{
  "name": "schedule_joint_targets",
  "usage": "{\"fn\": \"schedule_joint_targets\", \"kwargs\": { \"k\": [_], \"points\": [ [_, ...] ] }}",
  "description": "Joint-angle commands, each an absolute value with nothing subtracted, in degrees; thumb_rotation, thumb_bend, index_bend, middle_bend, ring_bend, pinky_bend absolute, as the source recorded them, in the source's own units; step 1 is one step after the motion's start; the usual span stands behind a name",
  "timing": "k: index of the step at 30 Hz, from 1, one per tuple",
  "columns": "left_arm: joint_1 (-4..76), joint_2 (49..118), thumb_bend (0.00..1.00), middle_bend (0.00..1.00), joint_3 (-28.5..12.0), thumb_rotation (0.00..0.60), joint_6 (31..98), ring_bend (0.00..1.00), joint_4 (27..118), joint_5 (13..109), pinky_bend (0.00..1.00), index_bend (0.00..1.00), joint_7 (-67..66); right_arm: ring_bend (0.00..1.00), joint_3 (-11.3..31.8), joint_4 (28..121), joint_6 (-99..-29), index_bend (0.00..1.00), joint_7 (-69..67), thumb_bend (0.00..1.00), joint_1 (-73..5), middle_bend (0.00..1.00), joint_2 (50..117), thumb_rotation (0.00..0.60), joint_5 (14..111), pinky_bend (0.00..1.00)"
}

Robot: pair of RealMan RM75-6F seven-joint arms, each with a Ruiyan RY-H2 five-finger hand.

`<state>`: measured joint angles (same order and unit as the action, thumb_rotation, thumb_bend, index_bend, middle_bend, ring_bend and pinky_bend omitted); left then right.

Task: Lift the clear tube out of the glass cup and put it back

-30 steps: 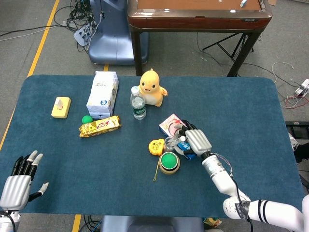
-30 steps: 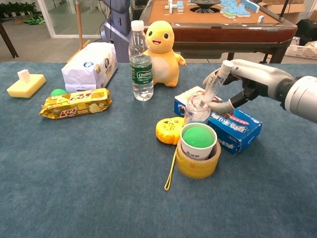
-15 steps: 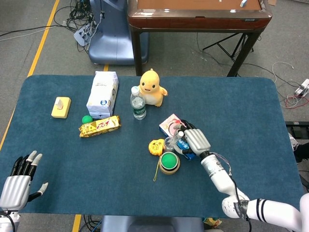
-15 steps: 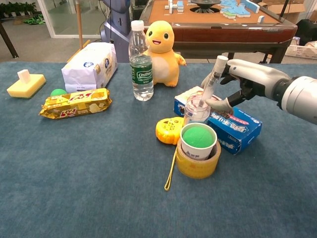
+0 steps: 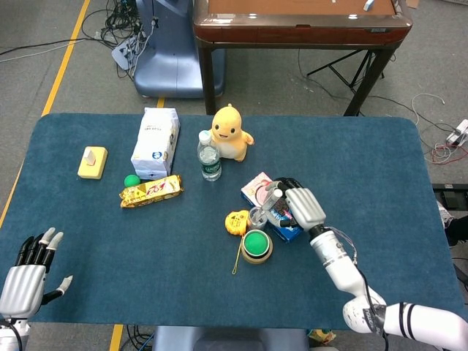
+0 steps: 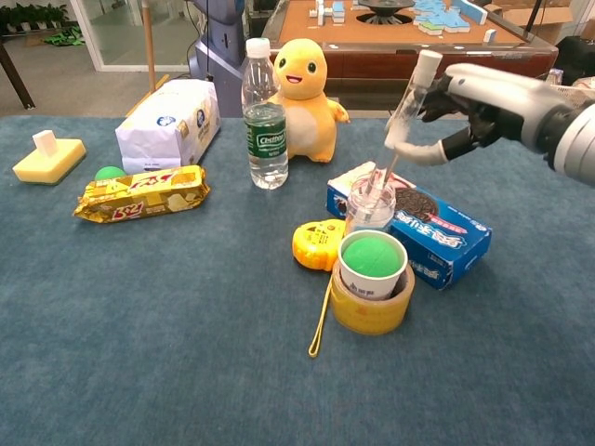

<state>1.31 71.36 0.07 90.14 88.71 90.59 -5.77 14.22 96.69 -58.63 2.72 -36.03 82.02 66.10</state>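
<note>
I am working over the blue table [image 5: 88, 241] with my right hand [image 6: 483, 98] raised at about two o'clock from the glass cup [image 6: 369, 206]. Its thumb and fingers are clamped on the upper part of the clear tube [image 6: 409, 98], which leans from lower left to upper right. The tube's lower tip is still inside the cup, below the rim; it has not cleared it yet. My left hand [image 5: 25, 274] hovers at the table's seven o'clock corner, fingers apart, holding nothing.

What worries me: the tube is tilted, so if I raise it on this line the tip may catch the rim and tip the cup, which stands crowded between the blue biscuit box [image 6: 437, 232] at three o'clock and the orange pumpkin toy [image 6: 314, 243] at eight o'clock. The grip is high on a slick tube, so it could also swing or slip.

The glass cup holds nothing else that I can make out. At its six o'clock, a white cup [image 6: 370, 265] with a green ball in it sits inside a yellow tape roll [image 6: 370, 307].
</note>
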Motion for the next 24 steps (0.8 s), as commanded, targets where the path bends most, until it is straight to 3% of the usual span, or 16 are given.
{"fn": "schedule_joint_targets", "kwargs": {
  "k": [1,5,11,24],
  "points": [
    [1.3,71.4,0.27,0.0,0.1,0.6,90.1,0.0,88.8,90.6,0.0,0.0,-5.8,0.18,15.5,101.5,-60.4,0.59,0.3,0.54,-34.3,0.33,77.5,0.6,67.1,0.11],
    [1.5,71.5,0.27,0.0,0.1,0.6,89.9,0.0,89.0,90.9,0.0,0.0,-6.0,0.22,16.2,106.1,-61.1,0.61,-3.6,0.54,-32.1,0.36,72.0,0.6,67.5,0.12],
    [2.2,71.8,0.27,0.0,0.1,0.6,89.5,0.0,89.7,91.8,0.0,0.0,-6.8,0.26,16.2,107.2,-61.3,0.62,-7.2,0.54,-29.9,0.37,67.0,0.6,67.2,0.23],
    [1.9,71.6,0.27,0.0,0.3,0.6,89.8,0.0,90.2,91.8,0.0,0.0,-7.3,0.28,13.7,101.4,-67.5,0.66,3.8,0.55,-28.7,0.39,70.0,0.6,68.3,0.26]
  ]
}}
